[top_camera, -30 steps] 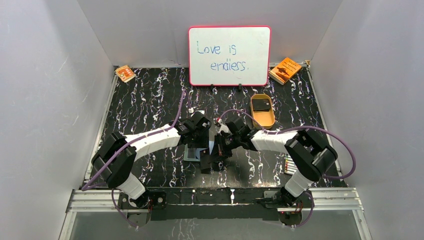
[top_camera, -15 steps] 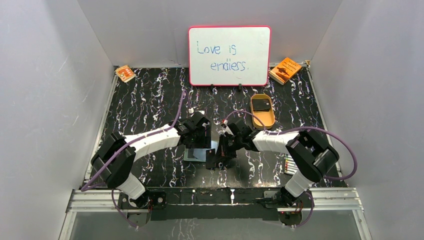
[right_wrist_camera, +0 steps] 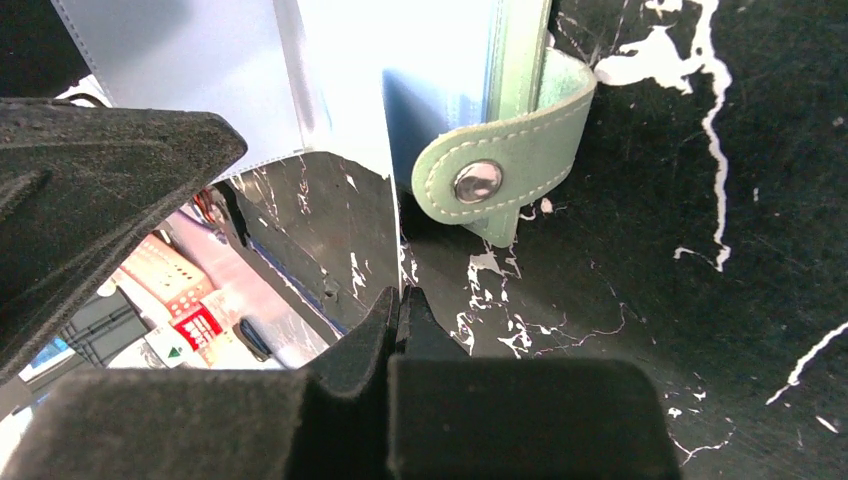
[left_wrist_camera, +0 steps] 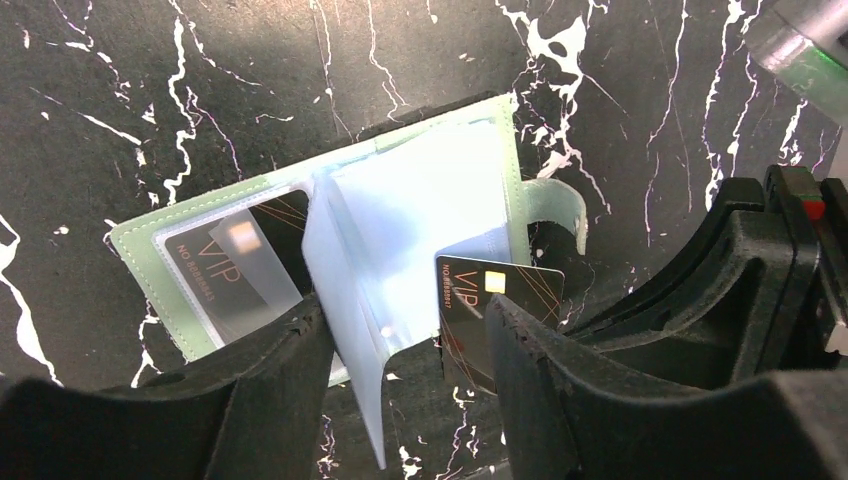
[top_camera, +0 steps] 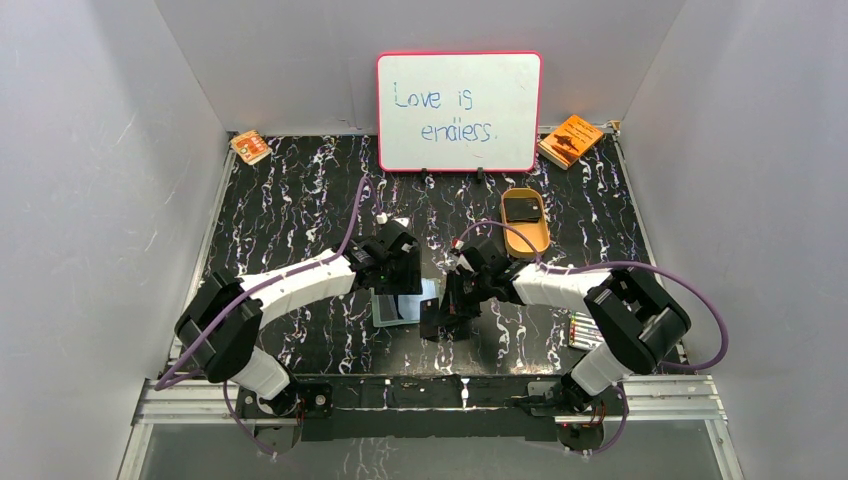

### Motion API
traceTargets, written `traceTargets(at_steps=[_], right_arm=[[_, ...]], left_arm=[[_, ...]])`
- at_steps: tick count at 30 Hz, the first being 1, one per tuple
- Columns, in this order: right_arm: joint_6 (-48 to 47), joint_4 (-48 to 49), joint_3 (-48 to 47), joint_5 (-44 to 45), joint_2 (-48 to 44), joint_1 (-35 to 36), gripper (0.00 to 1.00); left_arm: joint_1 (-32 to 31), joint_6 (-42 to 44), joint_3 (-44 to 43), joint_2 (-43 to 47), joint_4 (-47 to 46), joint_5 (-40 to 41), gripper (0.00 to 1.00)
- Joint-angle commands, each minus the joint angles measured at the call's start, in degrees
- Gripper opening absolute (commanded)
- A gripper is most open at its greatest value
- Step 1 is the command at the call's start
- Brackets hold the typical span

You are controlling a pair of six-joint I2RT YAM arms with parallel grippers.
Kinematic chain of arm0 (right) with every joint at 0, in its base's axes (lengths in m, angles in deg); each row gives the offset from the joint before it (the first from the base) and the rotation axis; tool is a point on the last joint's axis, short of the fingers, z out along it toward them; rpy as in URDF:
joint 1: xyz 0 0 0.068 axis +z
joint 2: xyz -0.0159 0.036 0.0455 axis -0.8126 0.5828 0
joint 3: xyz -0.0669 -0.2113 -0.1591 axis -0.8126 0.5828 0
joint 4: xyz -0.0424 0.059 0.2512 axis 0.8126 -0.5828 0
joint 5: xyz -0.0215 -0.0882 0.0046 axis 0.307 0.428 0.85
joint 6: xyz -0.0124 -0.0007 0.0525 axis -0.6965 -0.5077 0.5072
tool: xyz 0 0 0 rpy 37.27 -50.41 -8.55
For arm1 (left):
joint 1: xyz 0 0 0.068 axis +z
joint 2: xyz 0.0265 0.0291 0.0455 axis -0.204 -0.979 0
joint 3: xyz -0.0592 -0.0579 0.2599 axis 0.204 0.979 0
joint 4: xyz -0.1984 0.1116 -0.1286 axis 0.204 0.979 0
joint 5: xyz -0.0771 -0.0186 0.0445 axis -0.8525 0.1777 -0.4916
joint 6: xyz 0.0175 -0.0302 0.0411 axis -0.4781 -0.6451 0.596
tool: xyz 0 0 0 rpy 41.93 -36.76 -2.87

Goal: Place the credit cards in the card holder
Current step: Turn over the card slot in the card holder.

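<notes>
The card holder (left_wrist_camera: pixel 430 200) lies open on the black marbled table, grey-green outside and pale blue-white inside. One dark credit card (left_wrist_camera: pixel 245 265) sits in its left pocket. My left gripper (left_wrist_camera: pixel 405 310) is open over the holder's near edge, and a clear leaf (left_wrist_camera: pixel 345 300) stands between its fingers. My right gripper (right_wrist_camera: pixel 400 295) is shut on a second credit card (left_wrist_camera: pixel 497 295), held on edge at the holder's right page, beside the snap strap (right_wrist_camera: pixel 500 170). From above, the holder (top_camera: pixel 400 305) lies between both grippers. Another dark card (top_camera: pixel 520 208) lies in the tan tray (top_camera: pixel 527 243).
A whiteboard (top_camera: pixel 458 110) stands at the back. Orange booklets lie at the back right (top_camera: pixel 570 140) and back left (top_camera: pixel 250 147). A pack of coloured markers (top_camera: pixel 580 328) lies near the right arm's base. Grey walls close in both sides.
The left gripper's jaws have spread apart, and the holder's pale inside shows more. The right gripper has carried its card a little right and down, to the holder's right page.
</notes>
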Motion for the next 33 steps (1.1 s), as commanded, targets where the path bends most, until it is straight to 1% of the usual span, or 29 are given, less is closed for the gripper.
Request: traceTargets(at_steps=[1,6,11,19,27,30,33], right_arm=[[-1.9,-1.9,0.1,1.5,-1.7,-0.2,0.0],[-2.7,-4.4,-1.0,3.3,-4.3,-0.3,0.0],[-3.3,-4.6,-2.4,3.5,-6.1,-0.5,0.0],[-2.3,0.0,-4.3,0.1,-2.3,-1.3,0.0],[-0.6,11.4,-1.9,-6.6,4.0,-2.7,0.0],[-0.6,12.8,-1.3,-7.2,4.7,-2.9,0.0],[-0.9,12.9,-1.1,-7.6,5.0,-2.9,0.0]], left_arm=[[0.1,0.4,-0.7,1.9,-0.3,-1.7,0.52],[0.0,0.6,-0.5,1.5,-0.2,-0.7,0.47],[0.0,0.7,-0.5,1.5,-0.2,-0.6,0.43],[0.1,0.8,-0.6,0.9,-0.5,-1.0,0.38],[0.0,2.1,1.4,0.7,-2.4,-1.0,0.42],[0.0,2.2,2.3,0.5,-2.9,-0.7,0.42],[0.0,2.1,3.1,0.4,-3.6,-0.4,0.46]])
